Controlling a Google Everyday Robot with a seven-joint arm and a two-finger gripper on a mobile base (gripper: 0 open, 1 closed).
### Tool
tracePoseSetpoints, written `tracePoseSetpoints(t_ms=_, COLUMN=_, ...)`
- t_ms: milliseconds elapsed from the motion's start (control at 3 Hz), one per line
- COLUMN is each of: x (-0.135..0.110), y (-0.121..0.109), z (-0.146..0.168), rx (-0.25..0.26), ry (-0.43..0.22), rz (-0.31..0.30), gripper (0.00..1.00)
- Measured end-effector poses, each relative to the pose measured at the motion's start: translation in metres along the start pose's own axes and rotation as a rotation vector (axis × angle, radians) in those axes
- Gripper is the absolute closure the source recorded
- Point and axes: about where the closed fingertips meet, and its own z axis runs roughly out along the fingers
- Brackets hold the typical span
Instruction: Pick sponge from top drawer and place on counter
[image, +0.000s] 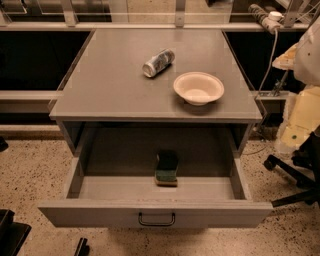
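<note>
The top drawer (100, 212) is pulled fully open, and its dark wire handle (156, 219) sits at the centre of the front panel. The sponge (166, 171), dark green over pale yellow foam, lies inside the drawer near the front, about midway across. The grey counter (110, 85) is above it. My right gripper is in view. It and pale parts of my arm (306, 112) show at the right edge, well away from the drawer and the sponge.
A white bowl (198, 88) sits on the counter's right front part. A silver can (158, 62) lies on its side behind it, near the middle. A black chair base (295, 172) stands on the speckled floor to the right. Dark objects (10, 235) are at the bottom left.
</note>
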Motion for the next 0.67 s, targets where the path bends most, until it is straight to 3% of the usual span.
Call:
tracePoseSetpoints(t_ms=333, x=0.0, y=0.0, z=0.0, rx=0.0, ry=0.0, rz=0.0, gripper=0.0)
tracePoseSetpoints(t_ms=667, x=0.0019, y=0.004, z=0.004, rx=0.029, ry=-0.043, rz=0.068, gripper=0.0)
